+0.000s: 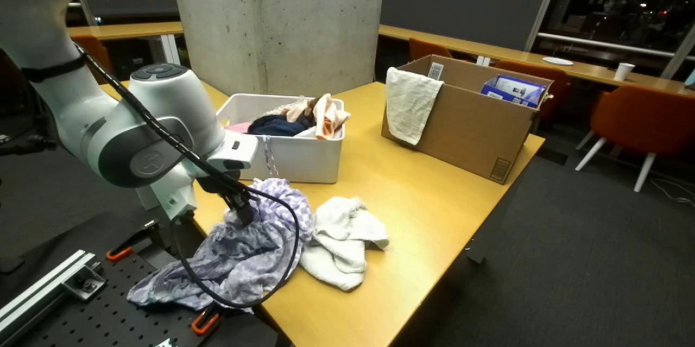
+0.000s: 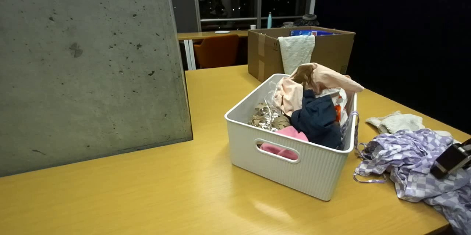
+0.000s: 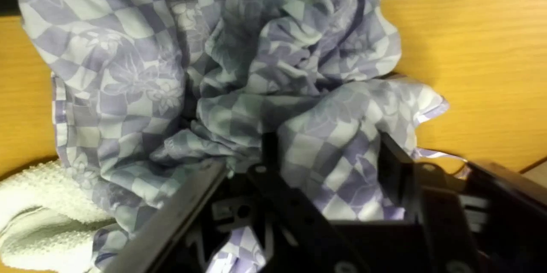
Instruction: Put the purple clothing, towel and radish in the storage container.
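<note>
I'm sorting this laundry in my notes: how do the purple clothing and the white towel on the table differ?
Pattern: the purple clothing is checked with flowers; the white towel looks plain.
Extent: the clothing spreads wider; the towel makes a smaller heap.
Place: the clothing runs over the edge of the table; the towel's visible part lies on top.
Both are crumpled cloth, lying side by side.

decent gap to pass between bin (image 1: 304,161) and box (image 1: 467,130), but bin blocks one side of purple cloth (image 1: 233,254)
</note>
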`<state>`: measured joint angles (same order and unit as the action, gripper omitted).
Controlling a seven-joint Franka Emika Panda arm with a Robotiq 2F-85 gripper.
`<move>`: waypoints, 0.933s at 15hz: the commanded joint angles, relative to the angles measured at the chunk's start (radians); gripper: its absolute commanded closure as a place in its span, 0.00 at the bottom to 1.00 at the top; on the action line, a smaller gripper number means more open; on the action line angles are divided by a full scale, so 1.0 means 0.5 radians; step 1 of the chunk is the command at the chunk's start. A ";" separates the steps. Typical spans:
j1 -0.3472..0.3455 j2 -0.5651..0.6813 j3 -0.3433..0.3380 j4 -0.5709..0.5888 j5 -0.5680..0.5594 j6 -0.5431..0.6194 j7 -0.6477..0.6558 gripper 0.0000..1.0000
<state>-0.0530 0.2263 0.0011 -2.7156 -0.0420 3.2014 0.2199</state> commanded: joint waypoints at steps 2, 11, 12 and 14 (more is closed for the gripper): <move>0.154 -0.066 -0.095 -0.027 0.100 0.045 -0.096 0.80; 0.699 -0.286 -0.829 0.200 -0.157 -0.226 0.005 0.99; 0.749 -0.298 -0.903 0.274 -0.254 -0.293 0.058 0.99; 0.835 -0.344 -1.003 0.433 -0.501 -0.455 0.230 0.99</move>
<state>0.2898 0.0965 -0.4147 -2.5973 -0.1489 3.0875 0.2309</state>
